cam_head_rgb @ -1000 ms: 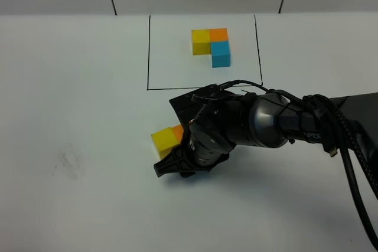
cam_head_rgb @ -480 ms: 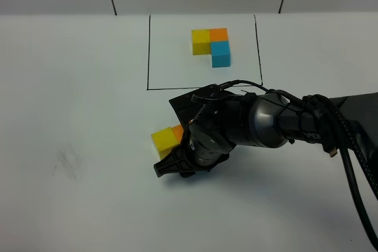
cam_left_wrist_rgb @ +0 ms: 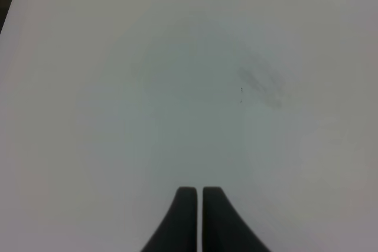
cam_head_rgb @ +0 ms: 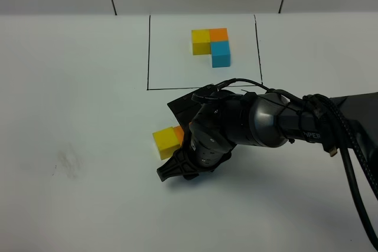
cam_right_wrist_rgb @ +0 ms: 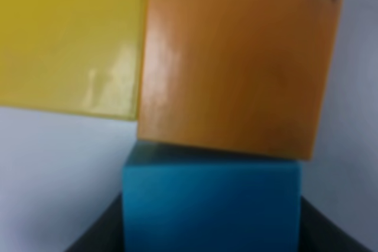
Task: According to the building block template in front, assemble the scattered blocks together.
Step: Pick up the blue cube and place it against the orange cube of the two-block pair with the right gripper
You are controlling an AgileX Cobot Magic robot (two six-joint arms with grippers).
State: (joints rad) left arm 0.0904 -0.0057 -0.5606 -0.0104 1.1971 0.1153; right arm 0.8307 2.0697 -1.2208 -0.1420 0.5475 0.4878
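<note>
White tabletop (cam_head_rgb: 71,87) carries the black-framed L-shaped template of yellow, orange and light blue cubes (cam_head_rgb: 211,45) at the far side. Nearer, the right gripper (cam_head_rgb: 177,166) clamps the loose light blue cube (cam_right_wrist_rgb: 211,205) between half-spread jaws, touching the loose orange cube (cam_right_wrist_rgb: 236,57), which sits beside the loose yellow cube (cam_head_rgb: 165,141). Left gripper (cam_left_wrist_rgb: 196,196) hangs over bare table, jaws pressed together, holding nothing.

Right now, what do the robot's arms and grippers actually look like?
The right arm is glossy black with rounded, bulbous joints, faint pale lettering on its forearm, and thick black cables looping along and over it. Its gripper ends in dark tapered fingers. Of the left gripper, only two slim, black, curved fingers show, side by side.
</note>
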